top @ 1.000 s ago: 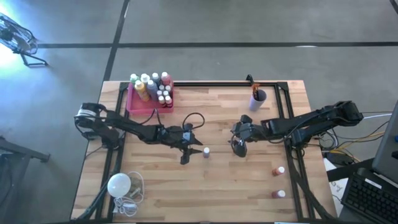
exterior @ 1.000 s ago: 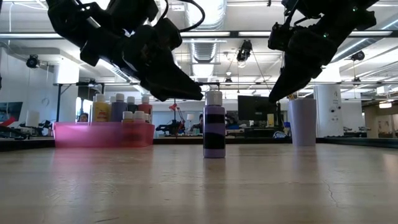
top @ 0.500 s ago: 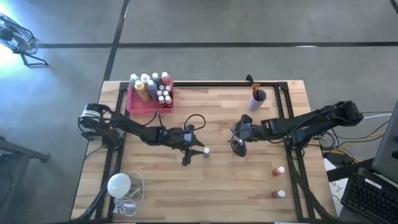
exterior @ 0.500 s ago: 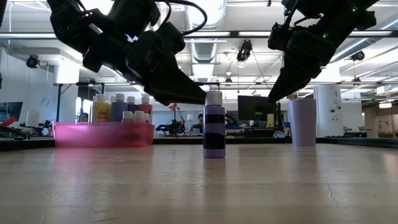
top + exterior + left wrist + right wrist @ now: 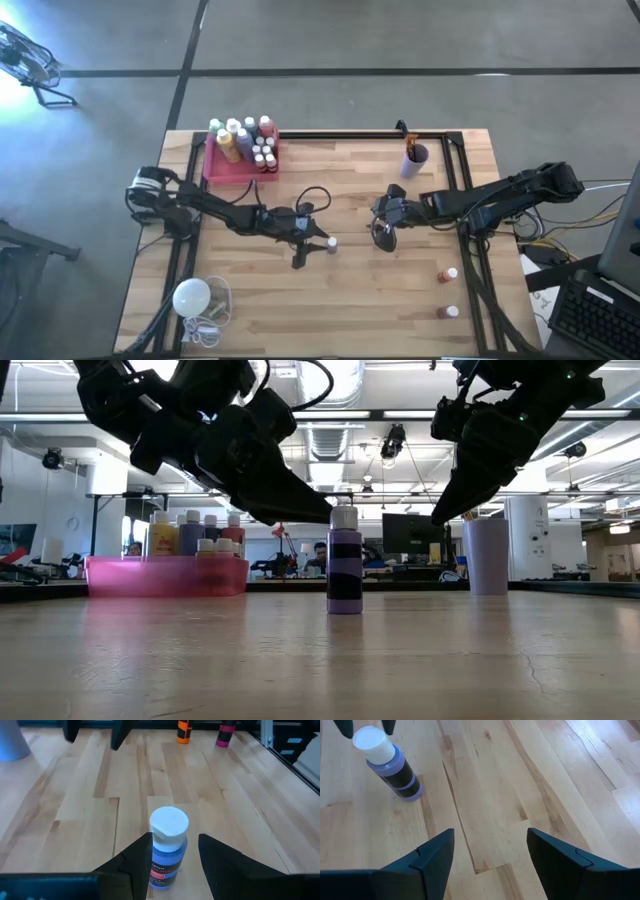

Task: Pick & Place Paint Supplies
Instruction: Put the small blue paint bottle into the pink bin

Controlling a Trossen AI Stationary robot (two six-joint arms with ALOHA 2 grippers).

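high view shows the purple paint bottle [image 5: 331, 243] standing upright near the middle of the wooden table [image 5: 350, 300], white cap up. left gripper [image 5: 312, 243] sits at cap height with its fingers spread either side of the bottle, not yet closed on it; the left wrist view shows gaps beside the cap. right gripper [image 5: 383, 236] hangs just to the other side, above bare wood, fingers apart and holding nothing. pink tray [image 5: 222, 168] at the far left corner holds many bottles. purple cup [image 5: 415, 157] stands far right. two small reddish bottles [image 5: 447, 273] stand near the right edge. white bulb [image 5: 191, 297] lies near left.
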